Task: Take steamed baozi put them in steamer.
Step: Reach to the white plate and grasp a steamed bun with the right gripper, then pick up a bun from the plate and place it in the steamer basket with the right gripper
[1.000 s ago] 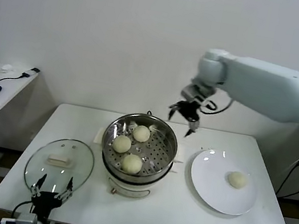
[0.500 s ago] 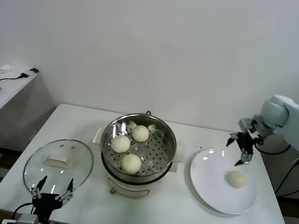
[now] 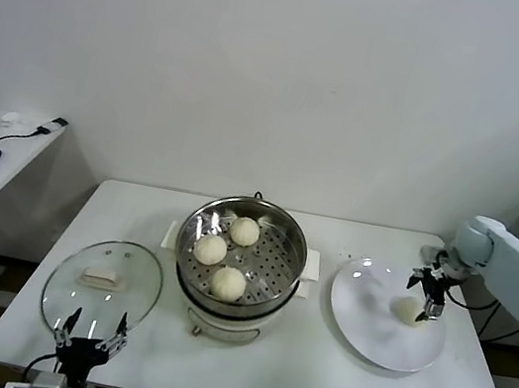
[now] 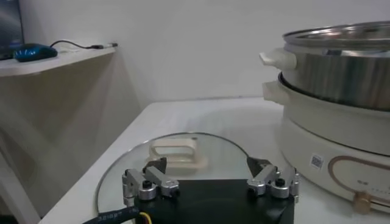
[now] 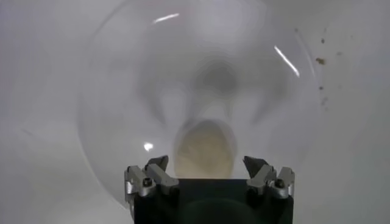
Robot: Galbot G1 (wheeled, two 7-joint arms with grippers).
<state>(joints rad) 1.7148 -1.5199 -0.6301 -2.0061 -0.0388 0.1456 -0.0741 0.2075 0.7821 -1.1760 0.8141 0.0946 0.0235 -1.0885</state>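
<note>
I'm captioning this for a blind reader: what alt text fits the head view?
The right hand, open, hovers over the last baozi on a white plate. Three baozi sit in the steamer at table centre. The left hand waits open by the glass lid.

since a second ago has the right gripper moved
Yes. The right gripper went from above the steamer rightward and down to the white plate, over the last baozi.
</note>
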